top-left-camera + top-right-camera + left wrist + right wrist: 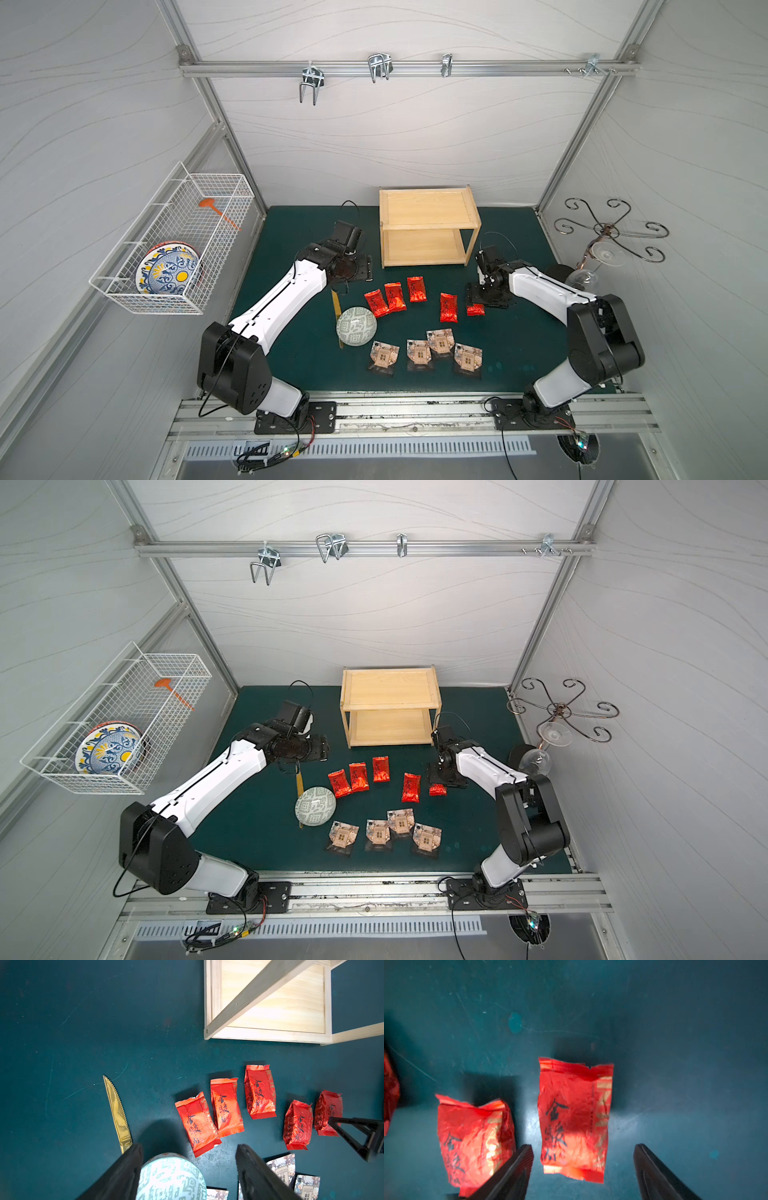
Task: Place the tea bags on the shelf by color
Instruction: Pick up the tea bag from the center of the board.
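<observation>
Several red foil tea bags (417,289) lie in a loose row on the green mat in front of the pale wooden shelf (428,226), whose two boards hold nothing. Several black-edged tea bags (419,354) with tan pictures lie nearer the front. My right gripper (583,1147) hangs open over the rightmost red bag (575,1120), which lies flat between the fingers; a second red bag (473,1142) is just outside one finger. My left gripper (189,1147) is open and holds nothing. It hovers left of the shelf (270,1001), apart from the red bags (197,1124).
A green-patterned bowl (356,326) sits on a gold knife (336,302) left of the tea bags. A white wire basket (170,245) with a painted plate hangs on the left wall. A metal stand (609,230) and a glass (582,276) are at the right edge.
</observation>
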